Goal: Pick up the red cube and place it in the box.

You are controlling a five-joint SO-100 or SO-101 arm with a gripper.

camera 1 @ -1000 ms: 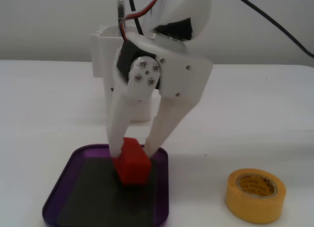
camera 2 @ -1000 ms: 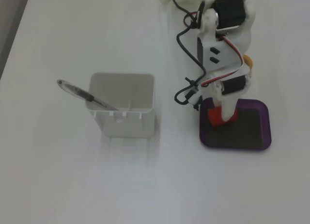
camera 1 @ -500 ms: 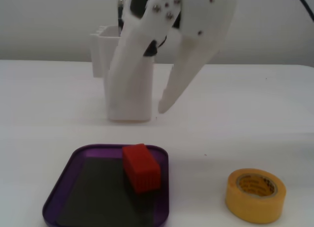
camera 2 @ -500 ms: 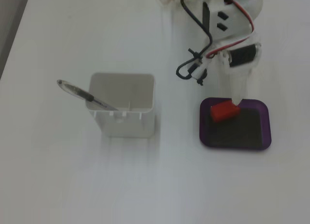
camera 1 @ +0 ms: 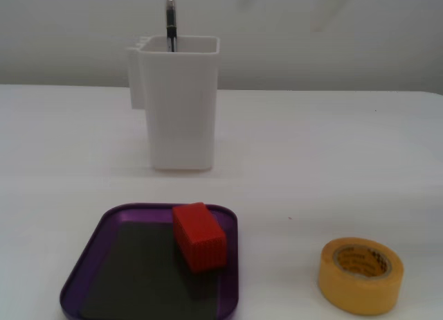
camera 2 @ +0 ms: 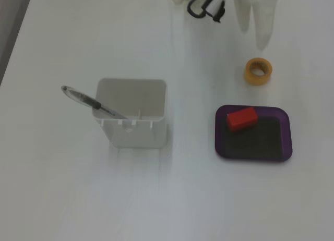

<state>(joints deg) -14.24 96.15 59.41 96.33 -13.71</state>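
Two pale white fingers of the gripper hang blurred at the top edge of a fixed view, pointing down the frame above the table, clear of every object; whether they are spread or pressed together cannot be told through the blur. Black cable loops sit just to their left in that view. The fingers appear only as faint pale blurs at the top edge in the other fixed view.

The small bright red ribbed cube lies inside the shallow purple rectangular tray with the dark inner floor, resting on the floor against the tray's far rim, turned slightly askew. In a fixed view from above, the same cube occupies the tray's upper-left corner.

The tall white plastic container stands upright behind the tray, well apart from it, with a slim pen rising from its opening. From above, the pen leans out over the container's left rim, its lower end inside.

The yellow roll of tape lies flat on the white table, to the right of the tray and apart from it.
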